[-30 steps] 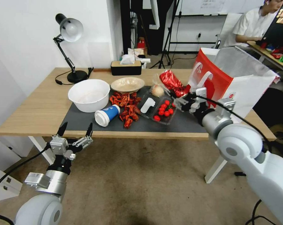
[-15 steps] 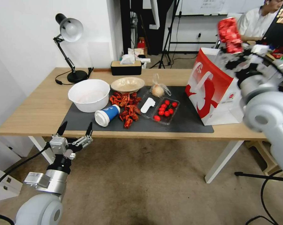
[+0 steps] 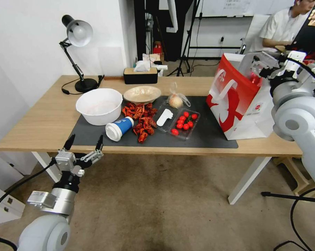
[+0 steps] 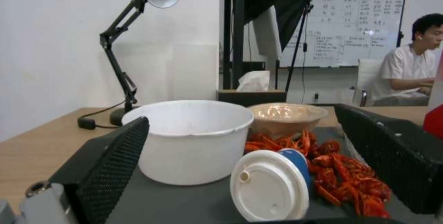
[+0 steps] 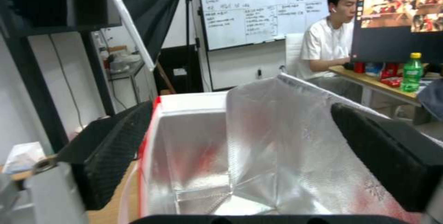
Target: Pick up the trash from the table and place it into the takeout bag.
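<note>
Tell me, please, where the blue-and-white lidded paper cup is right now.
In the head view the blue-and-white lidded paper cup lies on its side on the dark grey mat, just in front of the white bowl and left of the red crayfish shells.

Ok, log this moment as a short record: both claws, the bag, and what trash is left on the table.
right claw: open, empty, held over the takeout bag's mouth
left claw: open, idle, low in front of the table's near edge
takeout bag: upright at the mat's right end, top open, silvery lining showing
table: light wood with dark grey mat
trash on mat: blue-white lidded paper cup lying on its side; shallow beige bowl; clear bag with pale lump; red leftovers
also on mat: big white bowl; clear tray of tomatoes
</note>
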